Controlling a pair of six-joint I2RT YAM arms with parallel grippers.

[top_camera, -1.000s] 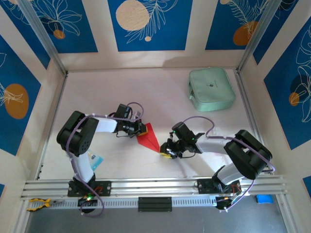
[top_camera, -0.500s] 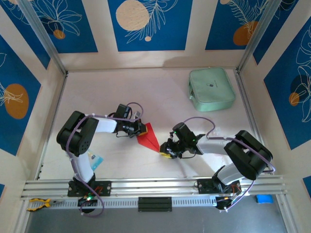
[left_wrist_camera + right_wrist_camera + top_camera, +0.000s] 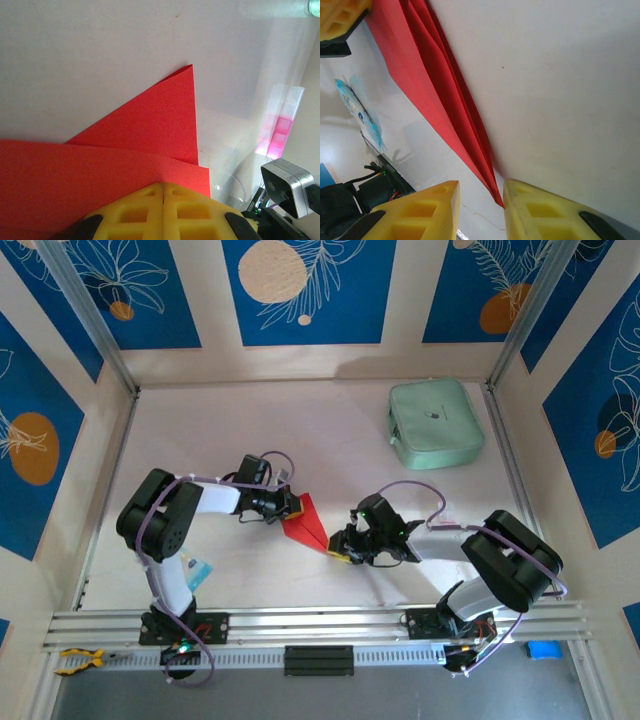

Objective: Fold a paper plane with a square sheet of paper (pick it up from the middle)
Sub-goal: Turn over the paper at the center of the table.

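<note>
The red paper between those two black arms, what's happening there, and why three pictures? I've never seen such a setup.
Those are two robot arms bolted to a table, each ending in a two-finger gripper. The wide picture looks down from above; the close-ups come from cameras on the arms' wrists. The red paper is folded into a narrow pointed shape. The left gripper is shut at its wide end; whether it pinches or only presses the paper, I can't tell. The right gripper is open, the paper's point between its fingers. A mint-green pouch lies farther back.
</note>
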